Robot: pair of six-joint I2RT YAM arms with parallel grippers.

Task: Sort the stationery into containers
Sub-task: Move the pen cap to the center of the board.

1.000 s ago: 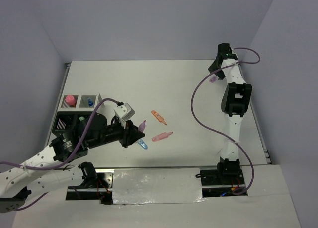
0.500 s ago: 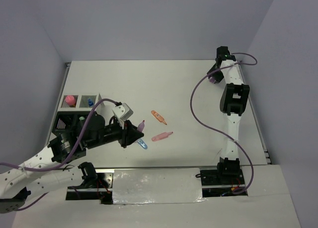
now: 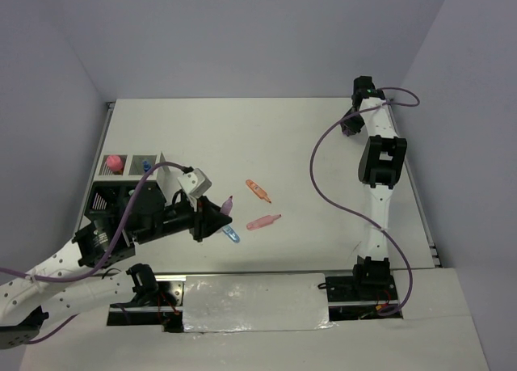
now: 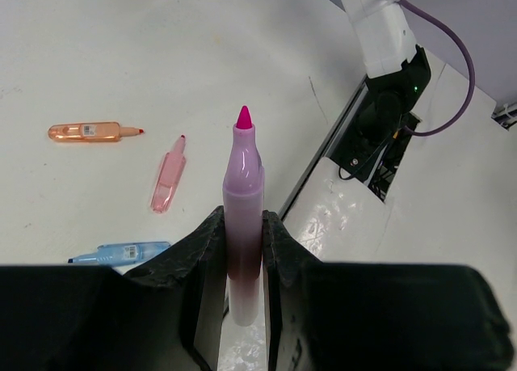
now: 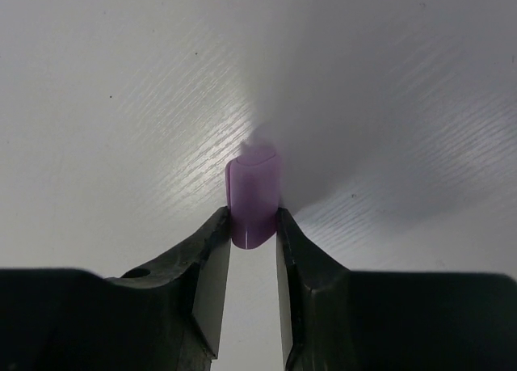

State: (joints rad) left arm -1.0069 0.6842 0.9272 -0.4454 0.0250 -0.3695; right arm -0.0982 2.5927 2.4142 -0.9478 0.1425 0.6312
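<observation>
Sorting part-done | pink-capped tube [image 3: 114, 160], blue-capped bottle [image 3: 146, 167] binned in organizer [image 3: 101, 200] | left gripper [image 4: 243, 229] clamped on purple pen [image 4: 243, 165] | right gripper [image 5: 254, 225] clamped on purple cap [image 5: 254, 185] | three pens [image 3: 264, 222] unsorted

We see a robotics lab test cell: a bare white counter [image 3: 307, 145] boxed by plain pale walls [image 3: 242, 40], a left arm [image 3: 73, 262] and right arm [image 3: 381, 165] bolted at its near edge, and a loose purple cable [image 3: 314, 173].

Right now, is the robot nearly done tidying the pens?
Not yet. Done: a pink-capped tube and a blue item sit in the organizer. In hand: the left gripper holds a purple pen, the right gripper pinches a purple piece. Left: orange pen, pink pen and blue pen lie on the table.
</observation>
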